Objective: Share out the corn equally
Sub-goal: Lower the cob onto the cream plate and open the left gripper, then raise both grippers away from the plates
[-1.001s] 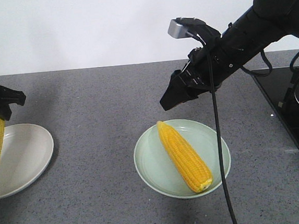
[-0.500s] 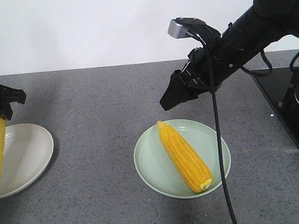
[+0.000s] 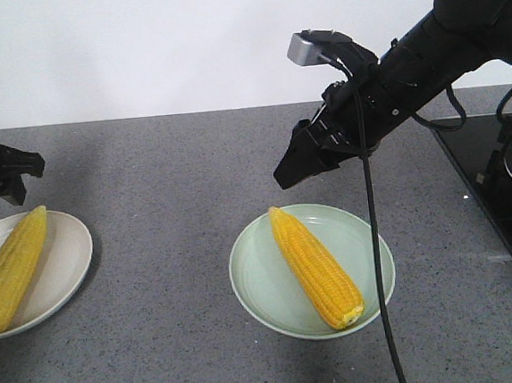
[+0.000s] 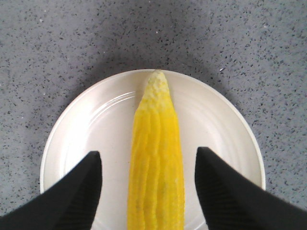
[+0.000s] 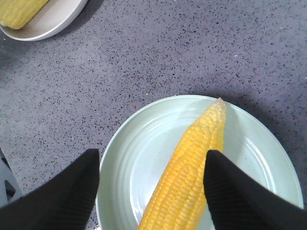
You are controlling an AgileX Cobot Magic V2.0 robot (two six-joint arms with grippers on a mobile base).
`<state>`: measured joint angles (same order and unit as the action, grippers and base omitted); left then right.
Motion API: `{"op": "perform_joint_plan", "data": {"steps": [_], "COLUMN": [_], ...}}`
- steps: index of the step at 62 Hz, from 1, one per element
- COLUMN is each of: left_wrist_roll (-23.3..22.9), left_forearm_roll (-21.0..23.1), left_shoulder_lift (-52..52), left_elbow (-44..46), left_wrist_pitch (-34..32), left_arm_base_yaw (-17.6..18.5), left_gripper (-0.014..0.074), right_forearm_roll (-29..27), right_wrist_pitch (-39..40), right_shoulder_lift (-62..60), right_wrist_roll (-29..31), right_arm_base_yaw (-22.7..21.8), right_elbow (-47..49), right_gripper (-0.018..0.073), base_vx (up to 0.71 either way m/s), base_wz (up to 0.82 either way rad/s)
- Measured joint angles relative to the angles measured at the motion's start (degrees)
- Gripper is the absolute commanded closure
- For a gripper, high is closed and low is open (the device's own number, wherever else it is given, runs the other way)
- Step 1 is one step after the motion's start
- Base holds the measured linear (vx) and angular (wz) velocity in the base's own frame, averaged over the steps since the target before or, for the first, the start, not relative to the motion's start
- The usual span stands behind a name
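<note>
One corn cob (image 3: 12, 271) lies diagonally on the white plate (image 3: 75, 252) at the far left. My left gripper (image 3: 3, 187) hovers above it, open; in the left wrist view its fingers straddle the cob (image 4: 156, 158) without touching it, over the plate (image 4: 91, 124). The left gripper (image 4: 147, 152) holds nothing. A second, brighter corn cob (image 3: 316, 267) lies on the pale green plate (image 3: 256, 290) at centre. Above and behind that plate my right gripper (image 3: 292, 169) hangs open and empty. From the right wrist, the gripper (image 5: 152, 152) is over the cob (image 5: 192, 167) and green plate (image 5: 134, 153).
A black cable (image 3: 381, 288) hangs from the right arm across the green plate's right side. A black glossy panel (image 3: 499, 197) covers the table's right edge. The grey speckled tabletop (image 3: 160, 218) lies between the plates. The white plate (image 5: 57, 19) shows at the right wrist view's top left.
The left cob hung upright in the left gripper before; now it lies on the white plate and the gripper has opened. The right arm has not moved.
</note>
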<state>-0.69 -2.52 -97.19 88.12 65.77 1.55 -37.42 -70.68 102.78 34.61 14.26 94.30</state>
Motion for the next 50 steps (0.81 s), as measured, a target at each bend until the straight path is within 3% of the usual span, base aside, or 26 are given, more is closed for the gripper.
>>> {"op": "perform_joint_plan", "data": {"steps": [7, 14, 31, 47, 50], "left_wrist_roll": [-0.5, -1.4, 0.2, 8.3, 10.3], "left_forearm_roll": [0.1, 1.1, 6.5, 16.2, 18.7], "left_shoulder_lift": [0.0, 0.0, 0.0, 1.7, 2.9], "left_elbow": [0.0, 0.0, 0.0, -1.4, -2.5], "left_wrist_pitch": [0.1, 0.8, 2.7, 4.9, 5.0], "left_arm_base_yaw": [0.0, 0.0, 0.0, 0.0, 0.0], "left_gripper": [0.0175, 0.0191, 0.0331, 0.0599, 0.0606], "right_forearm_roll": [-0.2, -2.2, -4.5, -4.4, -4.4], "right_wrist_pitch": [0.0, 1.2, 3.1, 3.1, 3.5], "right_shoulder_lift": [0.0, 0.0, -3.7, -13.4, -15.7], "right_wrist_roll": [0.3, 1.8, 3.9, 8.3, 8.7], "right_arm_base_yaw": [0.0, 0.0, 0.0, 0.0, 0.0], "right_elbow": [0.0, 0.0, 0.0, 0.0, -0.5], "right_gripper": [0.0135, 0.0222, 0.0576, 0.0566, 0.0566], "base_vx": [0.0, 0.0, 0.0, 0.0, 0.0], "base_wz": [0.0, 0.0, 0.0, 0.0, 0.0]}}
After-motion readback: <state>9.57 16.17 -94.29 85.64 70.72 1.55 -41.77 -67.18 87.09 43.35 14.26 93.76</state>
